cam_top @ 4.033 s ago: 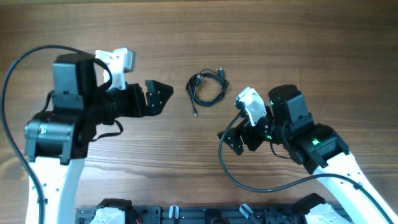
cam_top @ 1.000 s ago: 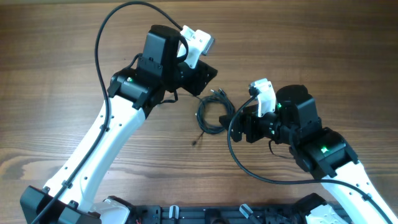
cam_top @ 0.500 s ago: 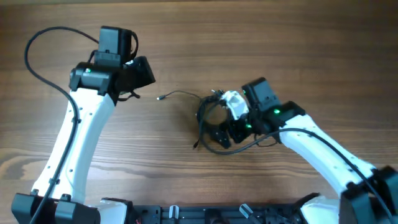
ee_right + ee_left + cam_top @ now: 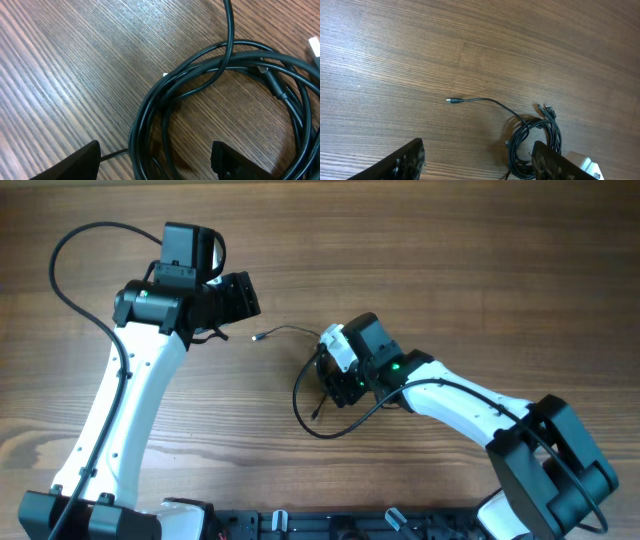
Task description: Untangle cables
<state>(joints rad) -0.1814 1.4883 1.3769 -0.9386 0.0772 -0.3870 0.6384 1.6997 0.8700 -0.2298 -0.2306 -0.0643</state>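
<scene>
Two grippers: left gripper (image 4: 245, 295) is high over the left half of the wooden table (image 4: 480, 260), fingers apart, holding nothing; right gripper (image 4: 336, 385) is low at the coil, fingers apart, not clamped on it.
Coil: thin black cables (image 4: 172, 80) lie wound near the table's middle.
Loose end: one cord with a small plug (image 4: 451, 101) runs toward the left edge.

The table (image 4: 395, 50) is brown wood with fine visible grain and a faint sheen. On it, the cables (image 4: 136, 125) have smooth, slightly glossy black sheaths and a metal plug (image 4: 449, 101).
</scene>
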